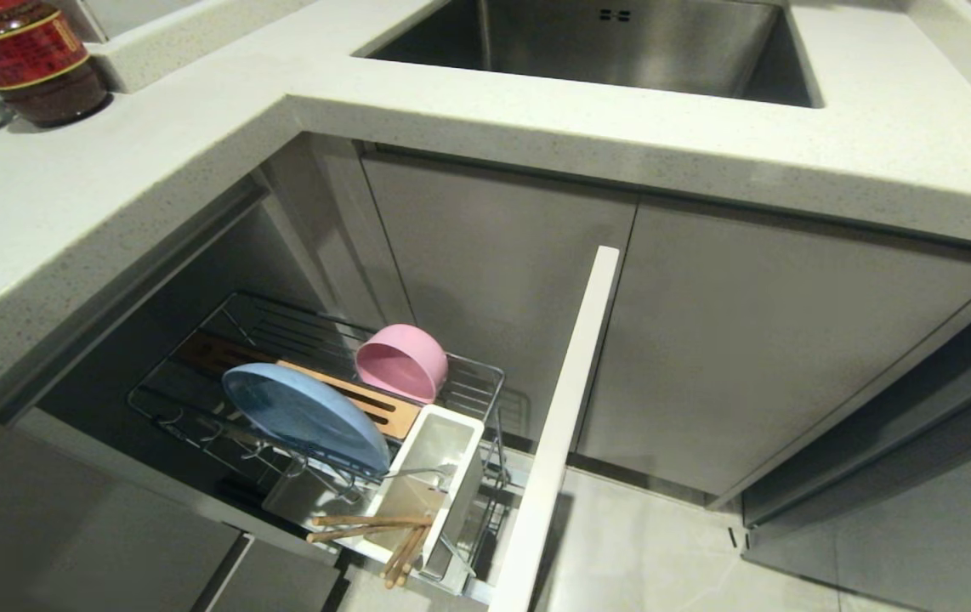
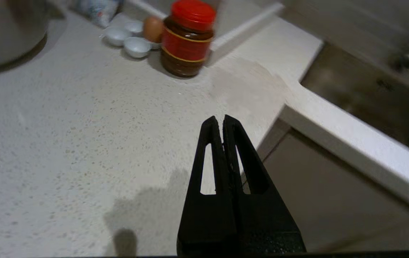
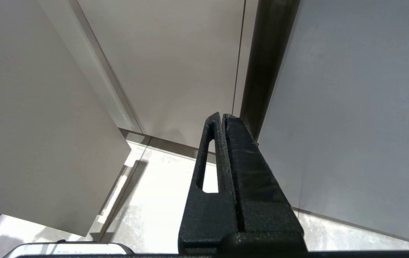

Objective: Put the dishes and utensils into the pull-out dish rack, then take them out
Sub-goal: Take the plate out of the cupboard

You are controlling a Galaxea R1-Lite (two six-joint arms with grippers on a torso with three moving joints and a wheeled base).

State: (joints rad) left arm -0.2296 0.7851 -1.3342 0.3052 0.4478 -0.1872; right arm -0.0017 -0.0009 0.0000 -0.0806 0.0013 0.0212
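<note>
Pull-out dish rack [image 1: 485, 399] drawn out from under the counter [image 1: 69, 221], pale front panel [image 1: 566, 416] standing open toward the floor. Everything loaded in there right now. Light blue plate [image 1: 303, 415] propped on edge in the wire prongs along the rack's left side, leaning over the slotted wooden strip [image 1: 366, 401]. Pink bowl [image 1: 403, 361] tipped on its side at the rack's back edge, just behind the strip, mouth facing toward the plate. White utensil holder [image 1: 443, 463] sitting at the rack's front corner, right by the front panel. Chopsticks [image 1: 383, 531] poking out of the holder's near end, splayed a bit. Fork [image 1: 426, 473] lying across the holder too, thin metal handle showing, tines hard to make out.

Left gripper [image 2: 223, 120] up over the counter near its inner corner, fingers pressed together, nothing in them. Red-lidded jar [image 2: 188, 39] well ahead of it at the back of the counter, small white dishes [image 2: 129, 37] and an egg [image 2: 153, 29] just beside the jar, steel pot [image 2: 7, 32] off at the far corner. Steel sink [image 1: 621, 47] beyond the counter's edge.

Right gripper [image 3: 223, 116] hanging low by the cabinet doors [image 3: 176, 61], clenched and empty.
</note>
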